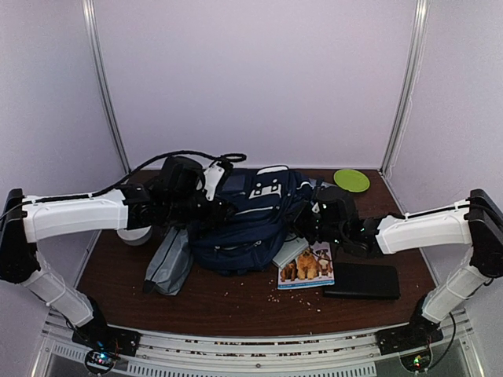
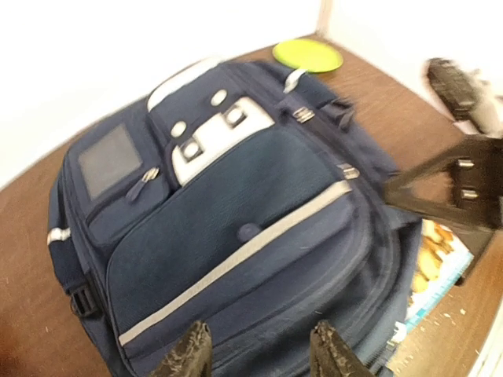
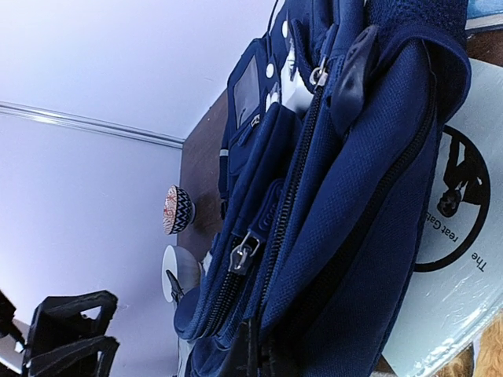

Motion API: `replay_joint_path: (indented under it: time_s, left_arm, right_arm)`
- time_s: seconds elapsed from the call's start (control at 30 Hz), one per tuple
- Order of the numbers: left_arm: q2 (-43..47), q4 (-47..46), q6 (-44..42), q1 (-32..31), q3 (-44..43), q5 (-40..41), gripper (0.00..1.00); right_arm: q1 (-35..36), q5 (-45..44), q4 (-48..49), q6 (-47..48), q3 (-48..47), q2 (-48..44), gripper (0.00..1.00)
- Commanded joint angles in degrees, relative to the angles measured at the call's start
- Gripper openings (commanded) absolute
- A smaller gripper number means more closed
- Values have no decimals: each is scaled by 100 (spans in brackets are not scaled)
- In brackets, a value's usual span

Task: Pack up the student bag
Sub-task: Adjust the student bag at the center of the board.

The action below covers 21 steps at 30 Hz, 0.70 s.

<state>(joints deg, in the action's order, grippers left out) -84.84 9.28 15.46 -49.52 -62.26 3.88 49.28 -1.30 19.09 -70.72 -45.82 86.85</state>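
Observation:
The student bag (image 1: 244, 216), navy with white stripes and white buckle patches, lies in the middle of the table. My left gripper (image 1: 211, 208) hovers over its left side. In the left wrist view it (image 2: 259, 357) is open, its fingertips (image 2: 189, 353) spread just above the bag's (image 2: 236, 204) striped front pocket with nothing between them. My right gripper (image 1: 314, 224) is at the bag's right edge. In the right wrist view it (image 3: 267, 357) is shut, pinching a fold of the bag's (image 3: 354, 196) fabric beside a zipper pull (image 3: 244, 253).
A grey pouch (image 1: 169, 263) lies left of the bag. A picture book (image 1: 306, 267) and a flat black case (image 1: 361, 280) lie to its right. A green plate (image 1: 351, 181) sits at the back right. A patterned bowl (image 3: 178, 210) stands beyond the bag.

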Motion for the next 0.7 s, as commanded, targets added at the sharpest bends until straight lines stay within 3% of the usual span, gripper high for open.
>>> replay_joint_path:
  time_s: [0.0,0.1,0.4,0.67]
  left_arm:
    - [149,302,-1068,-319,-32,-533,74]
    - [-96,770,-1562,-598,-298,-502,74]
    - [-746,1171,-1848,-621,-786,-717,68]
    - [-1086,1135,-1894,-561,-857,-217,75]
  right_arm:
    - [22,106,120,187,-225,-257,0]
    - [-45,180,-40,271,-221,-305,0]
    - [-93,434,-20,333,-216,-290,0]
    - [-122,526,3,404,-136,-349,0]
